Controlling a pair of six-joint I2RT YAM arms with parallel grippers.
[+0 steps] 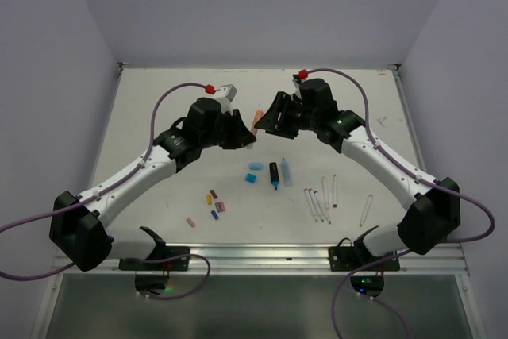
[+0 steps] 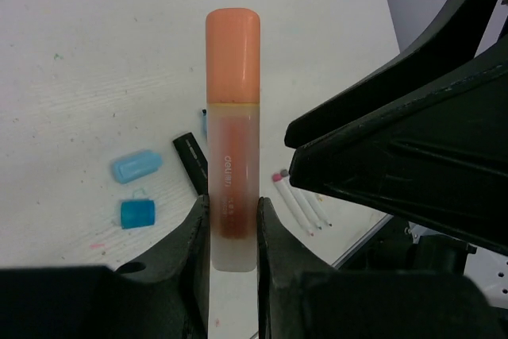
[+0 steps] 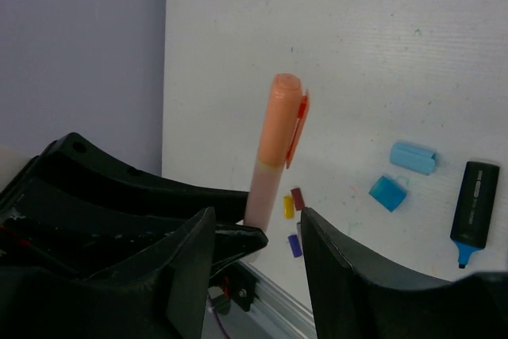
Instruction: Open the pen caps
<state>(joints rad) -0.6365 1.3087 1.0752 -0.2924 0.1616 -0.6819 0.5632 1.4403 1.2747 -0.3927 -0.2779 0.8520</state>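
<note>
Nearest the arms' bases, five small caps (image 1: 213, 206) are lying loose on the white, scuffed desk (image 1: 159, 109): stubby plastic bits in peach, purple, pink, yellow and dark red. Off to the right, several thin white pens (image 1: 319, 202) are lying roughly side by side, with one more lying apart to their right.

A little farther in, two blue caps (image 1: 253, 172) are resting close together, one paler and rounded, the other deeper blue and squarer. Just beside them a black highlighter (image 1: 274, 174) is showing its bare blue tip, with a pale blue marker body (image 1: 286, 172) lying alongside it.

Above the middle of the desk the two arms are meeting. The left pincer (image 2: 234, 206) is pinching a frosted marker barrel (image 2: 232, 196) near its lower end, a matte black finger pressing on either side. The barrel is translucent, with a darker reddish core showing through. The orange cap (image 2: 232, 57) is sitting on the barrel's free end; it is smooth, round-topped and opaque, with a flat clip down one side.

The right pincer (image 3: 255, 220) is facing it with its fingers spread wider than the marker, one on each side and not gripping it.

Beyond them, plain pale walls (image 1: 262, 5) are closing off the far edge.
</note>
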